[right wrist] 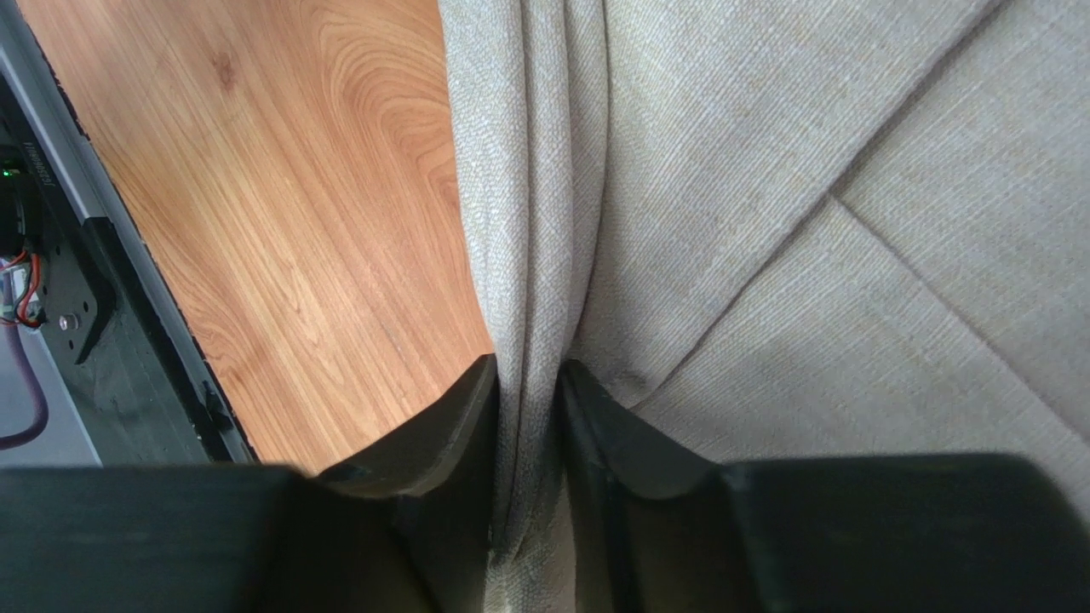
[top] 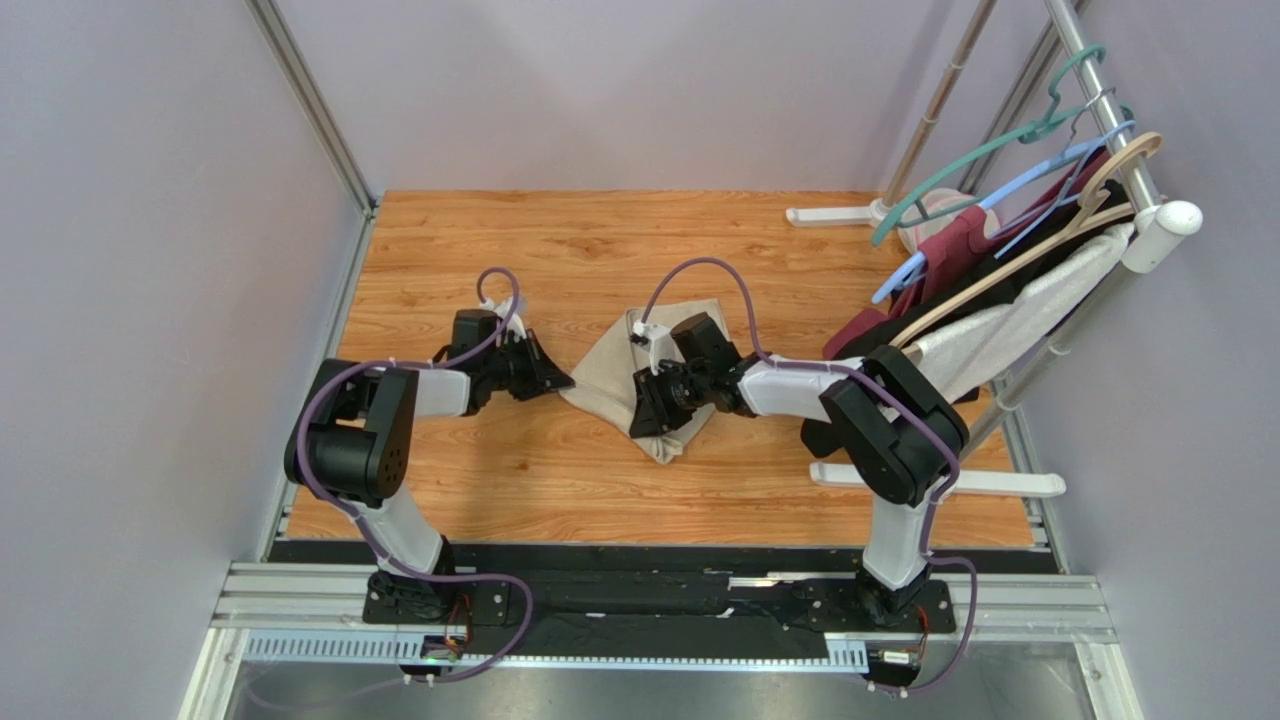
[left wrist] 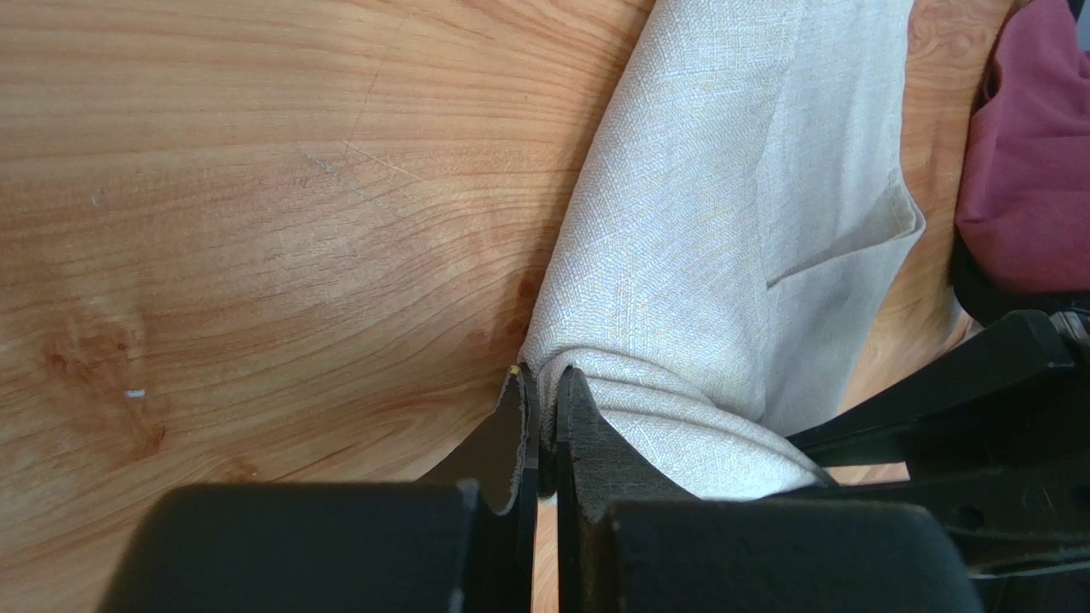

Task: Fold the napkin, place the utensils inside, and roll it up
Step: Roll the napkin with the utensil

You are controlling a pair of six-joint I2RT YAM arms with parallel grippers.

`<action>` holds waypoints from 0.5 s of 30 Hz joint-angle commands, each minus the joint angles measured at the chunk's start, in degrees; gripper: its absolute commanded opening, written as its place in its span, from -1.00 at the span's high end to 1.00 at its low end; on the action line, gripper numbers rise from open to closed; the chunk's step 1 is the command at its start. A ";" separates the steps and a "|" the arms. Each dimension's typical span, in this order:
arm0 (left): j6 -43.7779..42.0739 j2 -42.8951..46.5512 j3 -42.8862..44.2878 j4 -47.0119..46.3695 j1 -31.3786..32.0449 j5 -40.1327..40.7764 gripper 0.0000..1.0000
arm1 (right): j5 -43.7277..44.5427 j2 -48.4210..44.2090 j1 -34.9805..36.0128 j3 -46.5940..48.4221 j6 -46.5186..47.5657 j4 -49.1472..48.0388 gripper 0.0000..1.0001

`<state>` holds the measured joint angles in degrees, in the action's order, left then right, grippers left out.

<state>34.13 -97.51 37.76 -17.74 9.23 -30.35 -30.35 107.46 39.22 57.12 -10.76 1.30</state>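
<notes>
Beige napkin [top: 613,375]: wrist views alone show left claw [left wrist: 545,386] pinching corner, right claw [right wrist: 527,373] narrow astride fold.

Matt, coarsely woven beige cloth of napkin [left wrist: 717,256]; smooth, faintly glossy wood-grain table [left wrist: 256,192]; matt black plastic fingers [right wrist: 614,434]; brushed metal frame [top: 1052,608] at six o'clock.

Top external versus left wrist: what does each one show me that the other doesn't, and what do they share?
Only top external: the napkin's whole crumpled outline, the right gripper over it, and the hanger rack. Only left wrist: the left gripper pinched shut on a bunched napkin edge, seen close up. Both: the napkin, the wooden table and the maroon garment.
</notes>
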 commanded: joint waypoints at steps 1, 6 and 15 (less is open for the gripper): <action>-2.84 0.13 3.46 8.15 0.17 0.82 1.00 | 7.40 -1.63 1.03 -0.97 2.06 15.04 0.21; -3.37 0.13 6.18 13.69 0.17 0.82 1.00 | 16.00 -7.26 3.57 2.81 3.12 20.05 -0.05; -3.72 -1.10 7.68 15.80 0.17 0.47 1.00 | 40.09 -13.50 15.07 7.30 7.42 18.92 -0.11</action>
<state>32.14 -97.89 43.90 -4.05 9.45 -29.98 -3.84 97.95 49.23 61.30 -6.96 20.60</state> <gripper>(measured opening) 0.030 0.550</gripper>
